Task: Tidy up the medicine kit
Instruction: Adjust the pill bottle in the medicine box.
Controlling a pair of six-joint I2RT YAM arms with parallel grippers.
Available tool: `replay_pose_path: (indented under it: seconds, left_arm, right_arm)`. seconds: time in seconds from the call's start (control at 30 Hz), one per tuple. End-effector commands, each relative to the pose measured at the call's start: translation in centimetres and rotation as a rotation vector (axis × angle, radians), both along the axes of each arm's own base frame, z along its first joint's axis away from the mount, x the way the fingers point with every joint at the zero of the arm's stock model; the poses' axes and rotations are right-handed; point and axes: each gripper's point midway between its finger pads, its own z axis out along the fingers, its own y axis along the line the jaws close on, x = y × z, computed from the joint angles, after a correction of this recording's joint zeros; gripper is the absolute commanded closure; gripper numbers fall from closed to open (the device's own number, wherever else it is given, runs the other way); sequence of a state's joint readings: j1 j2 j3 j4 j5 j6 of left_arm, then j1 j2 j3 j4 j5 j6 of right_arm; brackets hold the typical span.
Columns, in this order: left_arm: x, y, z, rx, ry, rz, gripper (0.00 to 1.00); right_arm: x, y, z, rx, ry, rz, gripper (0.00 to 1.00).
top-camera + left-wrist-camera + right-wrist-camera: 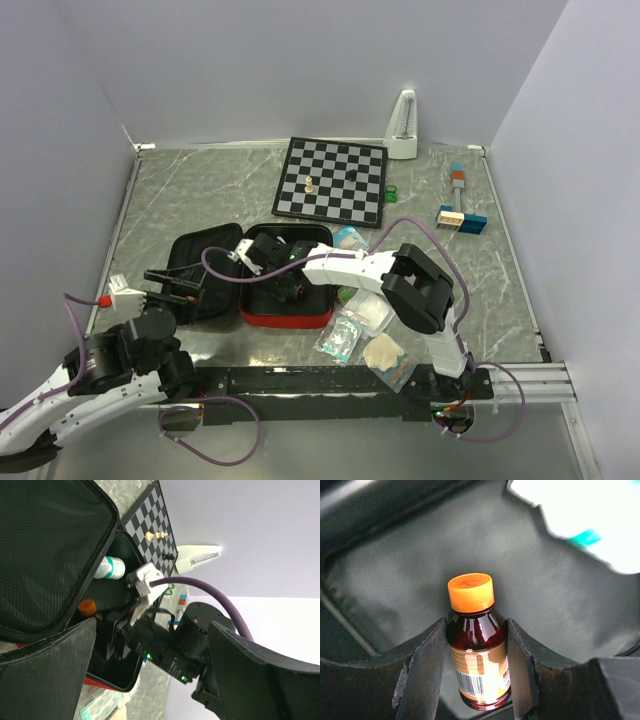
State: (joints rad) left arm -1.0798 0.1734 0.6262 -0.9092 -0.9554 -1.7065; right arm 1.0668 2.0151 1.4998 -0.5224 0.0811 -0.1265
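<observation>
1. Looking down from the top camera, you are seeing the medicine kit [285, 322] lying open in the middle of the table, with its black lid folded out to the left. The chessboard [332, 180] is sitting right behind it.
2. You are reaching the right gripper [268, 262] down into the red half of the kit, likely because that is where the loose items belong. Several packets [350, 330] are waiting on the table just beside the kit's right edge, so the packing looks only partly done.
3. You are parking the left gripper [172, 288] at the lid's near-left edge with its jaws spread wide and nothing in them. It seems to be there to stop the soft lid from flopping shut, though you cannot tell whether it is touching.
4. Turning to the left wrist camera, you are looking across the lid's mesh pocket [50, 545] into the kit. A white bottle [111, 567] is lying by the far wall and an orange cap [86, 607] is showing under the right arm.
5. Turning to the right wrist camera, you are gripping a brown bottle [476, 655] by its body, with both fingers [427, 650] pressing on its sides. Its cap is pointing away over the black lining, probably so you can lay the bottle down beside the white one.
</observation>
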Motion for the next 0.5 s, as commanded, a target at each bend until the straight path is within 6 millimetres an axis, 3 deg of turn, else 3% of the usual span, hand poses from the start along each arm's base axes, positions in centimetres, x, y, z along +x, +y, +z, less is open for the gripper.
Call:
replay_pose_path:
  seconds: [0.0, 0.13, 0.2, 0.37, 0.47]
  left_arm:
    - [-0.3, 0.5, 0.2, -0.018, -0.002, 0.002, 0.04]
    - [-0.2, 0.2, -0.1, -0.02, -0.004, -0.002, 0.04]
    - [-0.2, 0.1, -0.2, -0.014, -0.001, -0.005, 0.04]
    - [-0.1, 0.2, -0.4, -0.003, 0.003, 0.003, 0.04]
    - [-0.2, 0.3, -0.1, -0.008, -0.005, 0.0, 0.04]
  right_arm:
    - [3.7, 2.9, 1.8, 0.074, -0.145, 0.039, 0.69]
    - [5.6, 4.0, 1.4, 0.074, -0.221, 0.038, 0.71]
    - [6.3, 4.2, 1.2, 0.06, -0.249, 0.022, 0.67]
    - [7.5, 4.1, 2.4, 0.108, -0.317, -0.061, 0.32]
    - [7.3, 4.1, 4.5, 0.183, -0.326, -0.095, 0.25]
